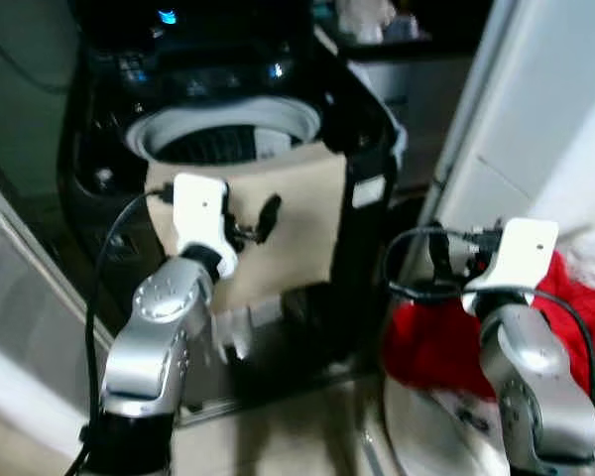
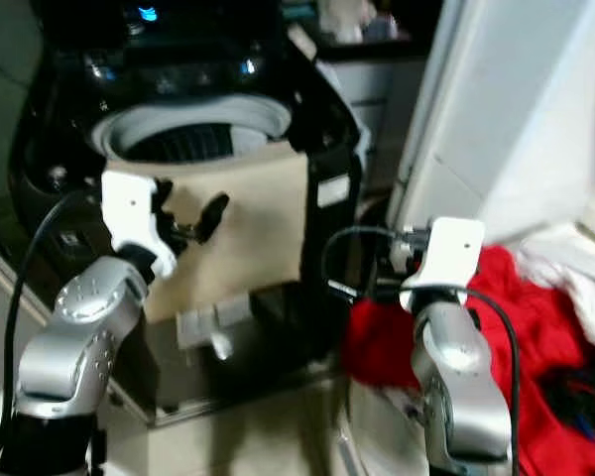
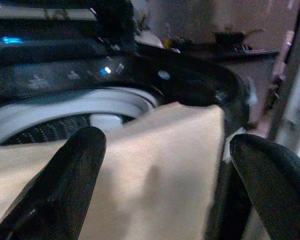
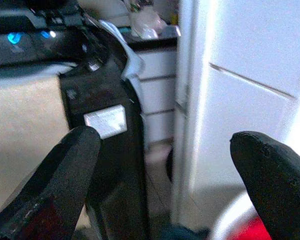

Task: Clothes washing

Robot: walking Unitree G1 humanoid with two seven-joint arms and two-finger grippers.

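Head stereo pair high and looking down-forward; two wrist cameras low, looking along their fingers.

Both eye views face the black top-loading washer [image 1: 228, 149] from above, arms in the foreground, the right eye's picture shifted so the machine sits further left. Left wrist view sits close to the washer's rim, facing across the beige cloth [image 3: 155, 170] toward the lit control panel [image 3: 65, 75]. Right wrist view looks past the washer's side toward a white door [image 4: 250, 90]. All four share the washer and cloth; the eye views share the red laundry [image 2: 535, 327].
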